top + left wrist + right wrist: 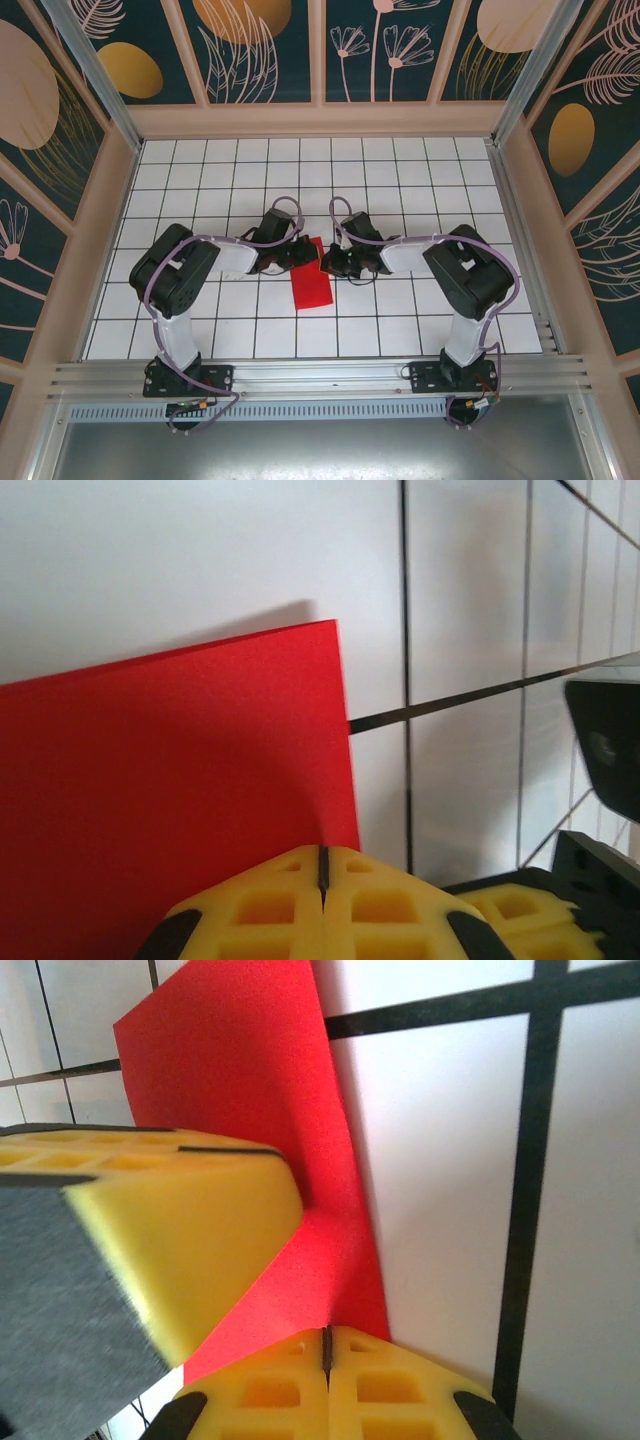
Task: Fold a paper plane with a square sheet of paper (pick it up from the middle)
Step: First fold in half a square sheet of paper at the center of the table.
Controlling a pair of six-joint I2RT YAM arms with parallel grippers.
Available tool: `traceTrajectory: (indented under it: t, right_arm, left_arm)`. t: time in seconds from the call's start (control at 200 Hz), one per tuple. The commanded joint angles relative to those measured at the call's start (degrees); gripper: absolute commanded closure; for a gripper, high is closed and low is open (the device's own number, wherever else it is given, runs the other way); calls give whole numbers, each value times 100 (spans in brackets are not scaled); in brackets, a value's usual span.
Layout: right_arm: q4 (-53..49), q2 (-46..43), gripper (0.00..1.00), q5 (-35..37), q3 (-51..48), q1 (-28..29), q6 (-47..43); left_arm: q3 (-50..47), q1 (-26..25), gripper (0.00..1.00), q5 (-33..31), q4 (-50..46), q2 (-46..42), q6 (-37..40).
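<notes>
Left end effector (323,858): two yellow foam fingers pressed flat together with a hairline seam between them. Just the tips are in frame; the bottom edge cuts off the rest. Right end effector (327,1340): same, yellow fingers closed tight, tips alone visible.

Thin, plain, bright red sheet of paper (180,780). In the left wrist view it spreads from the left edge to the seam, with its right-hand edge just beside the fingertips. Its left and lower parts are cut off. A faint ridge in the paper leads into the seam. Cannot tell whether the sheet is nipped between the fingers or merely lies under them.

In the right wrist view the sheet also reaches that seam, a crease running to it, with the same doubt about a pinch. The left end effector's yellow finger, large and blurred, covers the sheet's left part and touches it.

Overhead, both end effectors meet tip to tip at the middle of the white, black-gridded surface (400,170). The black wrists hide the fingertips. The sheet's far end sits between them, and the rest runs as a broad red patch toward the arm bases. Flat, folded or lifted: hard to make out.

Farthest back stand dark teal wall panels (260,50) with gold and pink plant prints.
</notes>
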Motion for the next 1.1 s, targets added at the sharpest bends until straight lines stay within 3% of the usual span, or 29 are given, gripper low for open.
traceTrajectory:
  t: [0.0, 0.686, 0.876, 1.091]
  right_arm:
    - [-335, 12, 100, -28, -7, 82, -135]
    - [-408, -492, 95, -461, -486, 287, -398]
    - [-198, -768, 90, -344, -529, 279, -365]
    - [-105, -640, 90, -462, -596, 287, -299]
  left_arm:
    - [50, -27, 100, -337, -333, 153, 145]
    - [-121, -27, 100, -709, -476, 104, 75]
    - [-121, -27, 100, -407, -259, -107, 75]
    - [-130, -27, 91, 27, 130, -540, 25]
